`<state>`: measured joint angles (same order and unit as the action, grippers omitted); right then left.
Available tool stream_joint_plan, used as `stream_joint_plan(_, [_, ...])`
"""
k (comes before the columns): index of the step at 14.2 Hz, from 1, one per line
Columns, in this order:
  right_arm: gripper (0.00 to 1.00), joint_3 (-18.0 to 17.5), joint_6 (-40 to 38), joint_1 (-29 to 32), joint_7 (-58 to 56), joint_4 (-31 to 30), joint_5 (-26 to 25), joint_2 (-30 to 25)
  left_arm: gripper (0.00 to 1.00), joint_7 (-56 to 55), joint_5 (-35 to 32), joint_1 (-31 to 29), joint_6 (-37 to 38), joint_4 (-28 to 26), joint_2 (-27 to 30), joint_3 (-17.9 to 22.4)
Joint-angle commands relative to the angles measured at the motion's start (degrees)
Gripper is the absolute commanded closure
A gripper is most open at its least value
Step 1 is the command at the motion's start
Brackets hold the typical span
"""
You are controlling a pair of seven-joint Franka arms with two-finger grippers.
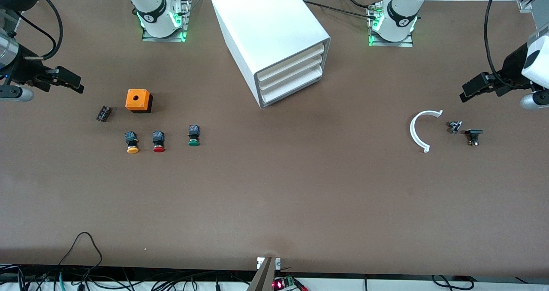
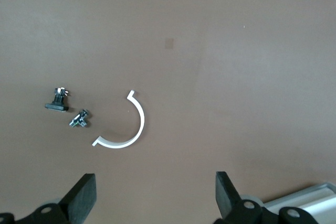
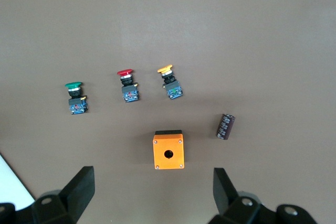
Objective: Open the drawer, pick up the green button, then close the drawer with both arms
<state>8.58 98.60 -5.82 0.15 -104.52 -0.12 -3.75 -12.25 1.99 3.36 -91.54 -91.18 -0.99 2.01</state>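
Hovering at its own end of the table, the right gripper [image 1: 70, 83] has its fingers [image 3: 79, 187] spread wide and holds nothing; below it lie a dark cylinder [image 1: 103, 113] and an orange box [image 1: 138, 100], with the yellow-capped button [image 1: 131, 142], the red-capped one [image 1: 158, 141] and the green button [image 1: 194, 136] in a row near them. The cabinet [image 1: 268, 33] stands mid-table, its bottom drawer [image 1: 291, 87] shut. The left gripper [image 1: 472, 88] waits over its own end, released, fingers [image 2: 84, 195] well apart, above a white arc [image 1: 420, 130] and two small dark parts [image 1: 464, 132]
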Motion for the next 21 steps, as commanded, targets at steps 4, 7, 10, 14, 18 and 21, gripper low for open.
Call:
stream_joint_plan(4, [0.0, 0.03, 0.28, 0.02, -0.42, -0.6, -0.23, -1.17, 0.0, 5.4, -5.25, 0.95, 1.8, 1.53, -0.6, -0.16])
stream_joint_plan(7, [0.0, -0.06, 0.11, 0.02, -0.33, -0.6, -0.23, -1.17, 0.0, 4.87, -4.99, 0.95, 1.89, 1.62, -0.77, -0.42])
stream_joint_plan(10, [0.0, -0.06, 0.02, 0.02, -0.42, -0.6, -0.23, -1.17, 0.0, 5.13, -4.63, 0.51, 1.98, 1.71, -0.77, -0.42])
stream_joint_plan(14, [0.0, -0.06, 0.19, 0.02, -0.33, -0.6, -0.32, -1.17, 0.0, 5.31, -2.44, 0.24, 2.5, 1.88, -0.69, -0.16])
stream_joint_plan(18, [0.0, -0.06, 0.19, 0.02, -0.33, -0.6, -0.32, -1.17, 0.0, 8.01, -2.43, 0.24, 2.5, 1.88, -0.68, -0.07])
stream_joint_plan(21, [0.0, -0.06, 0.37, 0.02, -0.33, -0.51, -0.32, -1.17, 0.0, 12.78, -2.35, 0.24, 2.5, 2.84, -0.86, 0.02])
